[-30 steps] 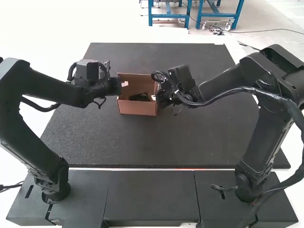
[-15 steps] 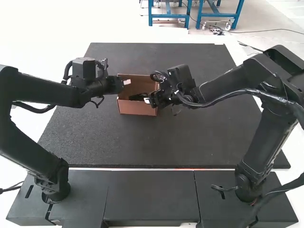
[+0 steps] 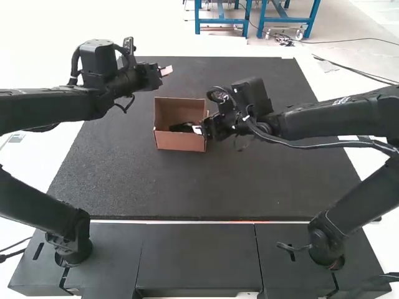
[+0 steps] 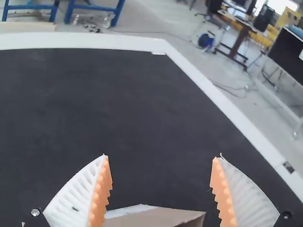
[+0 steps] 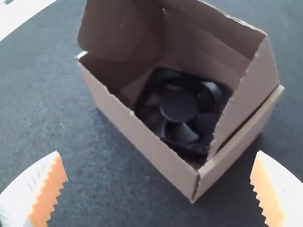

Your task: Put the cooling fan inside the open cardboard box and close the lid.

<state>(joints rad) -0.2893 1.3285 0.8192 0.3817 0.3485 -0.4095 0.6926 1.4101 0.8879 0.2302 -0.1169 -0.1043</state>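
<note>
Fan (image 5: 182,111) already in box (image 5: 142,137); lid (image 5: 118,28) stands upright. Left gripper (image 3: 163,70) spread above far side, right gripper (image 3: 204,128) spread beside box (both empty). We'd fold lid down gently, bracing box.

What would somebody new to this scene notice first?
An open cardboard box sits on the mat with the cooling fan lying inside it. The right gripper is open at the box's right wall, and the left gripper hangs open over the mat beyond the box's far left corner.
</note>
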